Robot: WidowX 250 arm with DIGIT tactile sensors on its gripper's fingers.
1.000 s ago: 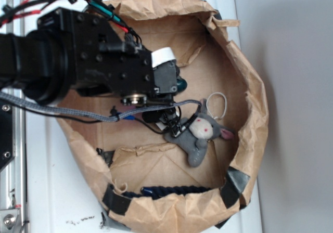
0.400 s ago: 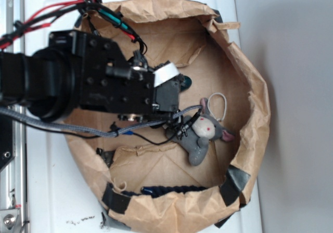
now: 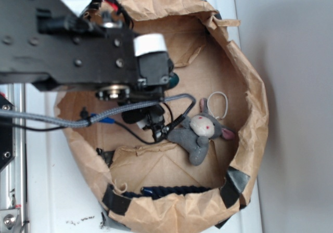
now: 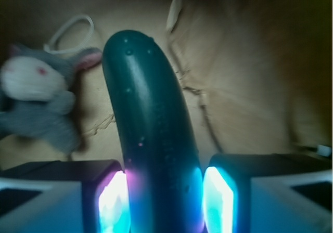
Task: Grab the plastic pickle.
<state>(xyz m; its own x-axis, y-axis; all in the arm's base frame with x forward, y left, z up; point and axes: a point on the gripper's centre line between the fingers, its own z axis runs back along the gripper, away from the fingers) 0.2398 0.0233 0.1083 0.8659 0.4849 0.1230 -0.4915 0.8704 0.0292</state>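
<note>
since our end effector [image 4: 164, 202] has its jaws closed on the near end of the plastic pickle [image 4: 151, 139], with most of its length jutting out ahead, we think it could pivot or slide free, for the glossy skin gives little friction. left of it lies the grey plush toy [image 4: 36, 103]; the pickle itself is dark green, smooth, round-tipped, held above the paper bag [image 3: 255, 113].

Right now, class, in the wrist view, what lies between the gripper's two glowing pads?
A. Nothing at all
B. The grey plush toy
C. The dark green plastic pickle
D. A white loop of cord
C: the plastic pickle runs up from between the gripper pads, while the plush toy lies off to the side on the paper.
</note>
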